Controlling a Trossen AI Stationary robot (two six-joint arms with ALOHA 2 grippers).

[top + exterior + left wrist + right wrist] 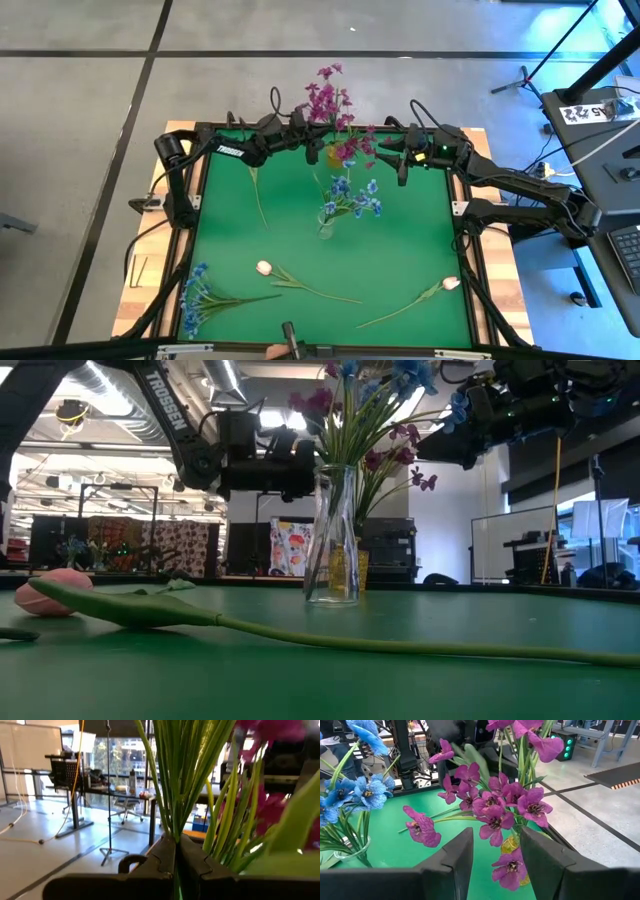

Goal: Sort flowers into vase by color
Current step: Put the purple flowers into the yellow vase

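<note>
My left gripper (312, 140) reaches level over the table's far edge and is shut on the green stems of a magenta-purple spray (328, 98). Just beside it stands a small yellow vase (334, 156) with more magenta flowers (492, 807). My right gripper (495, 857) hangs open close to these from the right, a blossom low between its fingers. A clear glass vase (333, 540) at mid-table holds blue flowers (355, 200). Two white-pink tulips (263, 268) (451, 283), a blue spray (195, 295) and a bare green stem (258, 195) lie flat on the green table. My left gripper pinches several thin green stems (172, 827) of the magenta spray between its two shut fingers (160, 857). The fingers lie level, coming from the table's left, across the stems. The stems rise fanned out above the fingers, blossoms on top. Their lower ends are hidden below the fingers.
The table's black frame (200, 200) runs around the green mat. The clear vase stands between the near-side flowers and the yellow vase. The near half of the mat holds only the lying flowers. Desks, stands and a chair fill the room beyond the far edge.
</note>
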